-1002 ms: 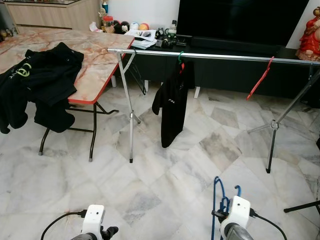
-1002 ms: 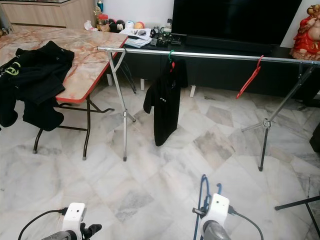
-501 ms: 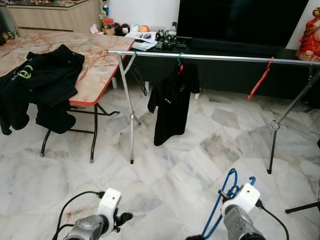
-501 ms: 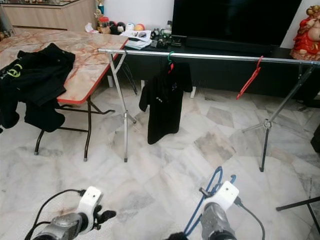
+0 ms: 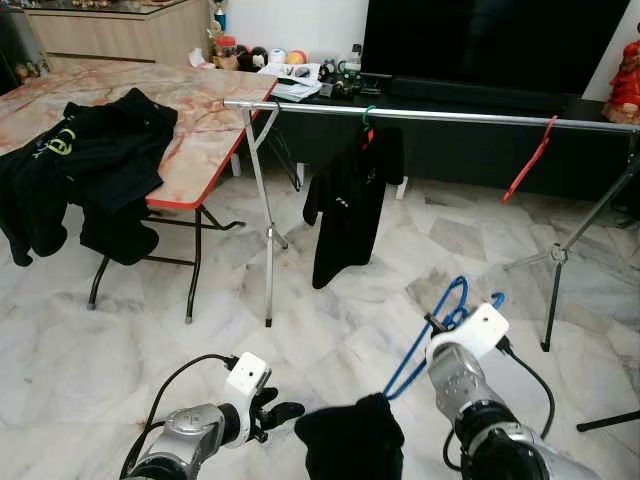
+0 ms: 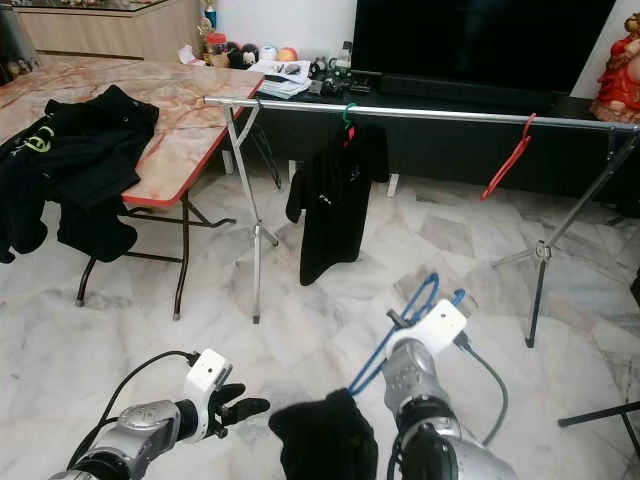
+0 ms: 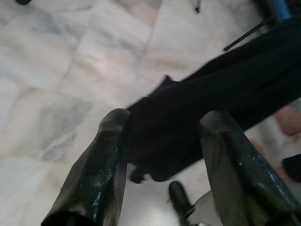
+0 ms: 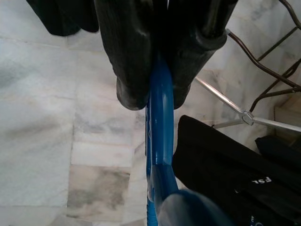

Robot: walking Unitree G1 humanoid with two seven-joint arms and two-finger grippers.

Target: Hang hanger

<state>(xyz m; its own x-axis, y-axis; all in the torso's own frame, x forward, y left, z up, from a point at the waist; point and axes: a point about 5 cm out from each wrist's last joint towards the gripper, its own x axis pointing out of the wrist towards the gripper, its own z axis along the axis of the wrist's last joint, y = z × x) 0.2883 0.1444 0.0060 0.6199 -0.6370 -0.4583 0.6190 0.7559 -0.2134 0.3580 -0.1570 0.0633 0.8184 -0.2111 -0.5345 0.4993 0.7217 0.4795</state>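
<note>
Marble floor (image 5: 120, 350), grey-veined; we recorded a long steel rail (image 5: 450, 116) on tripod legs spanning the room before a dark TV unit (image 5: 470, 150). On the rail: one black shirt (image 5: 345, 205) on a green-hooked hanger, and, well apart to the right, one bare red hanger (image 5: 528, 160). To the left, a folding table (image 5: 200, 130) with a marbled top, black clothes (image 5: 85, 165) draped over its near edge; clutter sat at its far corner.

In the foreground, the right gripper (image 8: 157, 84) was clamped on a blue hanger (image 5: 430, 335), fingers pressed tight on either side of the blue bar in the wrist view. A black garment (image 5: 350, 440) hung from that hanger's low end, low between the two arms. The left gripper (image 7: 164, 155) stood with its fingers (image 7: 101, 160) apart, gripping nothing, just beside the garment. Between the hanger and the rail lay bare floor, the hung shirt and one tripod leg (image 5: 266, 250).
</note>
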